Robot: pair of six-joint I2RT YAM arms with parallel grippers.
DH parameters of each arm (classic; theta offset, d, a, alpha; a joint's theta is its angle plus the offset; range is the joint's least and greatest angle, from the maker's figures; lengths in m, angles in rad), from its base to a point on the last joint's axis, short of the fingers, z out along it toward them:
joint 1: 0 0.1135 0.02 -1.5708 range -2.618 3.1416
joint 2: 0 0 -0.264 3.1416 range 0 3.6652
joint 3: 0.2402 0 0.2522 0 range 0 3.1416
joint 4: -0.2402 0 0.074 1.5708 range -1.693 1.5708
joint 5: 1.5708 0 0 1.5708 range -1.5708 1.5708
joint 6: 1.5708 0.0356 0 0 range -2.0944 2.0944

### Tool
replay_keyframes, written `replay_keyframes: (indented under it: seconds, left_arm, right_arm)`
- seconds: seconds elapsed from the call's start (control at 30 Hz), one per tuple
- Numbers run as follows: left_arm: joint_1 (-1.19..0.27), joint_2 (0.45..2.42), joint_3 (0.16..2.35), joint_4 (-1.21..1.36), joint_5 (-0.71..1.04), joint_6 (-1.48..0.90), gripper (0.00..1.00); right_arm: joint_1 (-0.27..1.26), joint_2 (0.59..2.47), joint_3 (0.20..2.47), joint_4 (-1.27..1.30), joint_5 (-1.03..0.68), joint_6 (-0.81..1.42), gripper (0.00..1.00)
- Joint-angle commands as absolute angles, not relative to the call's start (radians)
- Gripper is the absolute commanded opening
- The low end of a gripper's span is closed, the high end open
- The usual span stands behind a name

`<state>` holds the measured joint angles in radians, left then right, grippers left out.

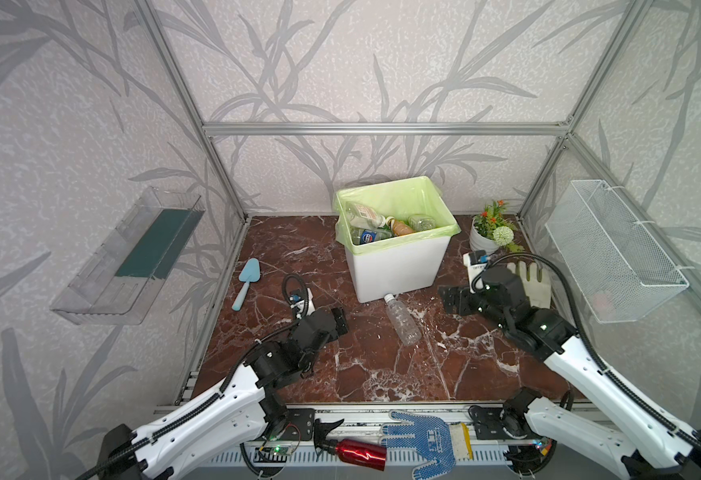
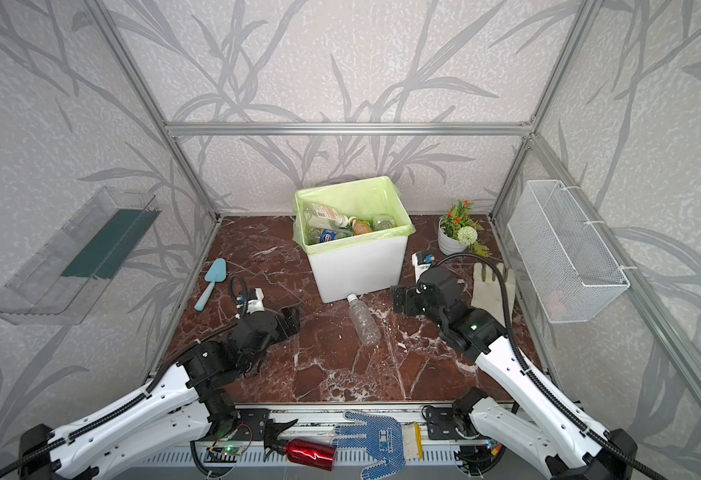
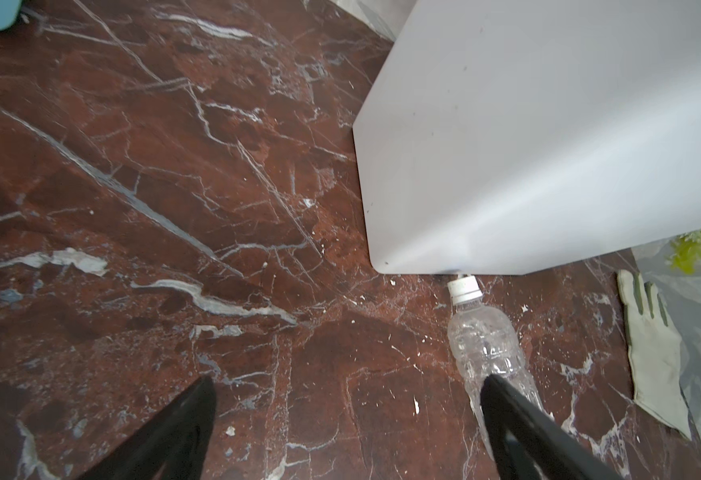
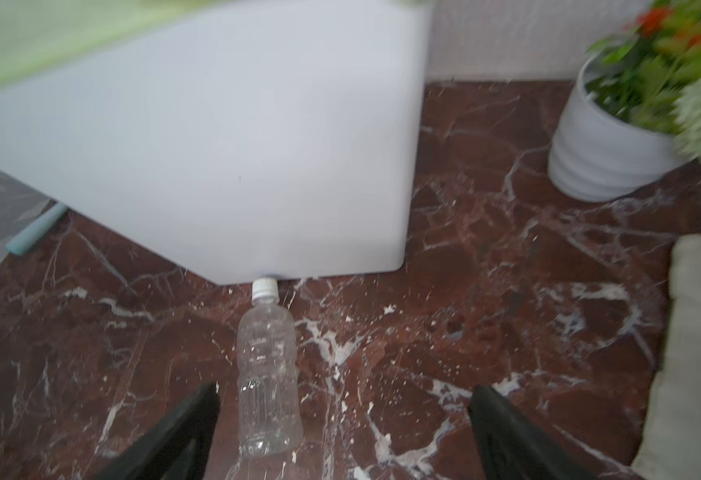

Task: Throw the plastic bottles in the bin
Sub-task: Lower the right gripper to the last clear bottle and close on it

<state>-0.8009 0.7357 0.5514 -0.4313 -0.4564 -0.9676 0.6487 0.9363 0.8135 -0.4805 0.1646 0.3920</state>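
Red-brown marble (image 1: 382,374) veined with white makes up the floor of the cell, and one clear bottle (image 1: 402,320) lies on its side in the open middle of it. Its white cap (image 4: 264,288) is pressed up against the foot of the bin (image 1: 398,266), and its base points back toward the arms. It has no label that I can see, and it looks empty.

Behind it, the bin stands upright near the back wall, lined with a pale green bag (image 1: 402,195) folded over the rim. Several bottles (image 1: 375,226) are piled inside, clear, green and brown.

On the right of the lying bottle, the right gripper (image 1: 452,300) hangs well up, near it but not touching, with its jaws spread wide and nothing between them. The wrist view is blurred, yet both fingers show far apart. On the other side, the left gripper (image 1: 340,322) sits a little farther off, also gaping wide and empty.

Further out, a blue trowel (image 1: 245,282) lies by the left wall. A white plant pot (image 1: 485,237) stands in the far right corner, with a pale glove (image 1: 533,282) flat on the floor just in front of it. A blue dotted glove (image 1: 423,440) and a red spray bottle (image 1: 357,453) rest on the rail at the near edge. A wire basket (image 1: 614,249) hangs on the right wall and a clear tray (image 1: 124,257) on the left.
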Motion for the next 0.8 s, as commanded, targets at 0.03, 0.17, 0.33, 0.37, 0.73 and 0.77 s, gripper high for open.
replay_keyframes:
  seconds: [0.03,0.17,0.33,0.37,0.73,0.77]
  left_arm:
    - [-0.755,0.688,0.521,-0.501,-0.495,-0.954,0.99]
    - [-0.687,0.660,0.500,-0.508,-0.425,-0.934,0.99]
    - [-0.645,0.647,0.498,-0.530,-0.390,-0.897,0.99]
    - [-0.643,0.645,0.497,-0.532,-0.389,-0.891,0.99]
    - [-0.630,0.638,0.470,-0.535,-0.371,-0.868,0.99]
    - [-0.629,0.639,0.469,-0.535,-0.371,-0.867,0.99]
  right_arm:
    - [0.760,1.025,0.721,-0.368,0.189,0.547,0.95]
    - [0.837,1.211,0.750,-0.308,0.176,0.567,0.95]
    - [0.852,1.429,0.895,-0.353,0.112,0.537,0.96]
    - [0.853,1.465,0.920,-0.363,0.102,0.530,0.96]
    - [0.845,1.690,1.063,-0.427,0.111,0.462,0.81]
    - [0.843,1.700,1.078,-0.441,0.108,0.462,0.81]
